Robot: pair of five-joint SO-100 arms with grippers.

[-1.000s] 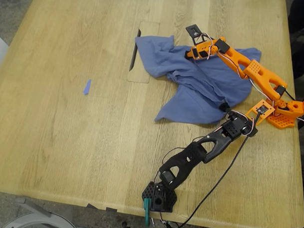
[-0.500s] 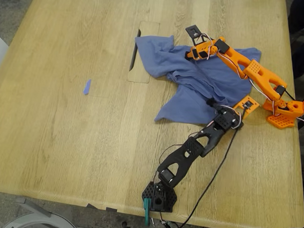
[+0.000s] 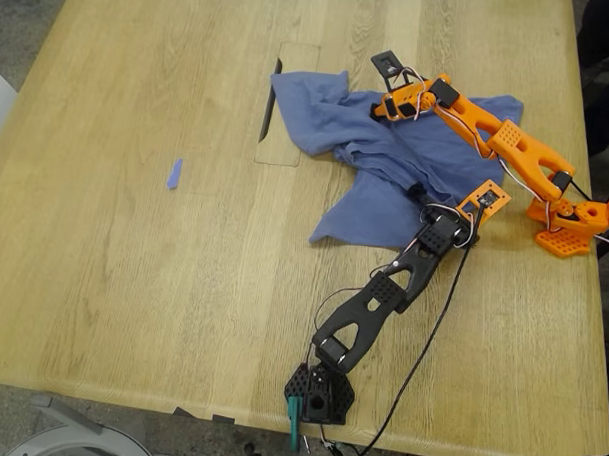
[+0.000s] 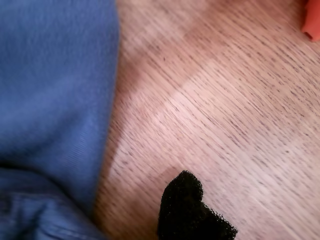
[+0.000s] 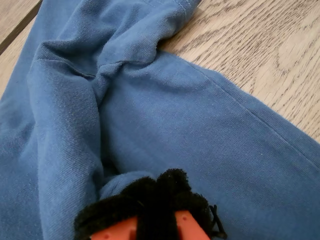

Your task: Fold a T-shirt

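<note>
The black arm has swung since a second ago: its wrist, which then lay off the shirt's hem toward the exterior view's right, now sits closer in, at the edge of the cloth, with the forearm straighter and more upright in that view. The orange arm has not shifted, and the shirt's outline looks the same.

The T-shirt lies crumpled in a loose heap on the table, toward the far right of the exterior view, one part reaching over a rectangular hatch set in the tabletop. No print shows.

My second gripper, on the orange arm, has its black-padded tips pressed together on a raised pinch of T-shirt near the heap's far side. My first gripper, on the black arm, is at the near hem; in the first wrist view only one black pad shows, over bare wood just beside the cloth edge, so I cannot tell whether it is spread or pressed together.

There is wide open wood across the exterior view's left and near side, with only a small blue scrap well apart from the shirt. On the exterior view's right the shirt lies close to the orange base and the table edge.
</note>
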